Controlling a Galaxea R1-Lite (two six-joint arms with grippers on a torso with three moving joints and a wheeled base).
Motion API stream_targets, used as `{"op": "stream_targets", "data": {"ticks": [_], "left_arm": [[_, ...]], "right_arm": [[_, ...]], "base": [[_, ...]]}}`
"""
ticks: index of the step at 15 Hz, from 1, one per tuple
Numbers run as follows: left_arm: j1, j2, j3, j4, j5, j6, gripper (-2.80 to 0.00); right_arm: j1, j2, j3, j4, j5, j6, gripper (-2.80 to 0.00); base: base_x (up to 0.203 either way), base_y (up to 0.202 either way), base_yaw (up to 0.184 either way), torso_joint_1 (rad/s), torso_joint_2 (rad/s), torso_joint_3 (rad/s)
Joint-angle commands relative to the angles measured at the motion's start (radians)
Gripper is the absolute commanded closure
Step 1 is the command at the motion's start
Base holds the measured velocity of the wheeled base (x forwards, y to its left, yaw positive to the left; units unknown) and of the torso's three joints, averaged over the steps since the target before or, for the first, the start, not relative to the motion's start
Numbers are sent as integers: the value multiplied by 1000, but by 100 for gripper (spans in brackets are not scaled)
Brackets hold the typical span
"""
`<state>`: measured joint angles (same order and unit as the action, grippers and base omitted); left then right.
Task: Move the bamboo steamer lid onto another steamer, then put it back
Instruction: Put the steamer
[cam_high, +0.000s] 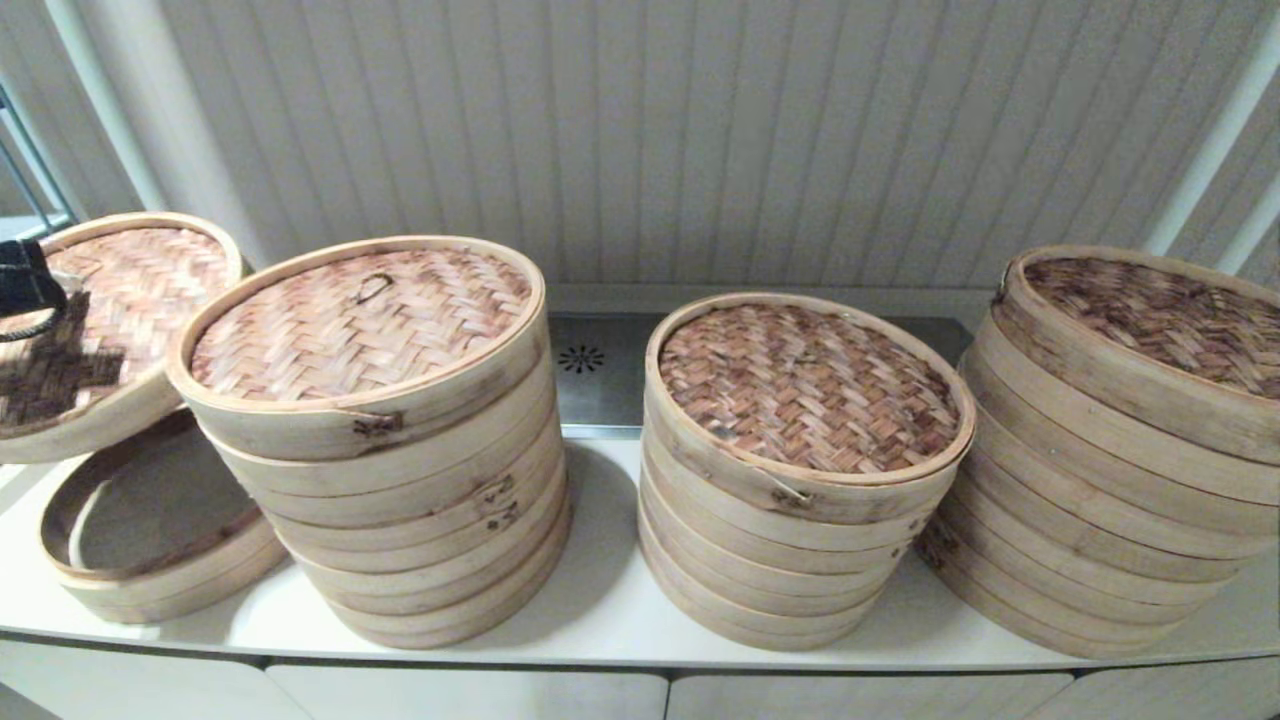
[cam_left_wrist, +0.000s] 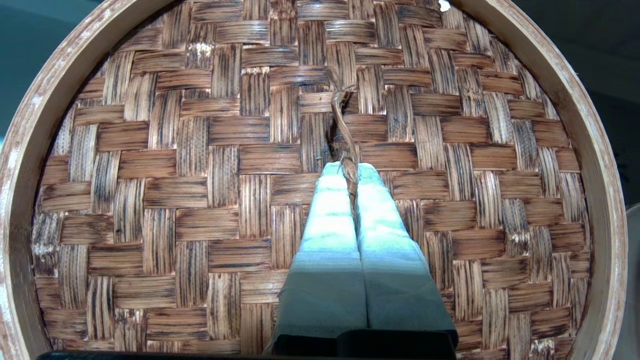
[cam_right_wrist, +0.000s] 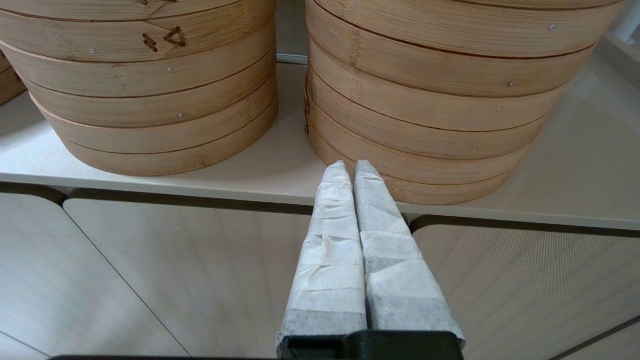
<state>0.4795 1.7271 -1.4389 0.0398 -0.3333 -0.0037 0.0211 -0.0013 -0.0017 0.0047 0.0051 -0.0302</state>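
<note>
The open steamer base sits uncovered on the white counter; above it, tilted in the air, hangs the bamboo steamer lid. The left gripper pinches the lid's loop handle, so I judge the lid lifted but not yet placed, and its return is still to do. The right gripper, fingers together and empty, idles in front of the counter.

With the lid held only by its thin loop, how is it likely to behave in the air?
The bamboo steamer lid already hangs tilted over the open steamer, so it will probably swing. The left pincer is shut on the loop handle, a thin strip that may twist or fray. Woven bamboo suggests a light, stiff lid.
</note>
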Motion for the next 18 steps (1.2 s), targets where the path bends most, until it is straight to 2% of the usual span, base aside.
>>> {"op": "stream_targets", "data": {"ticks": [1,7,9,13,18], "left_arm": [[17,-23,-73,55,-8,-12,0],[25,-42,-269,235,-19,-69,0],[15,-54,-339,331,-53,-75,0],[-72,-66,-459,482,-77,-108,0],[-211,-103,-460,503,-78,-154,0]], "right_arm": [[0,-2,0,0,1,0,0],[0,-2,0,0,1,0,0],[0,-2,0,0,1,0,0],[0,-2,0,0,1,0,0],[0,-2,0,0,1,0,0]], "base": [[0,0,0,0,0,0],[0,0,0,0,0,0],[0,0,0,0,0,0],[0,0,0,0,0,0],[0,0,0,0,0,0]]}}
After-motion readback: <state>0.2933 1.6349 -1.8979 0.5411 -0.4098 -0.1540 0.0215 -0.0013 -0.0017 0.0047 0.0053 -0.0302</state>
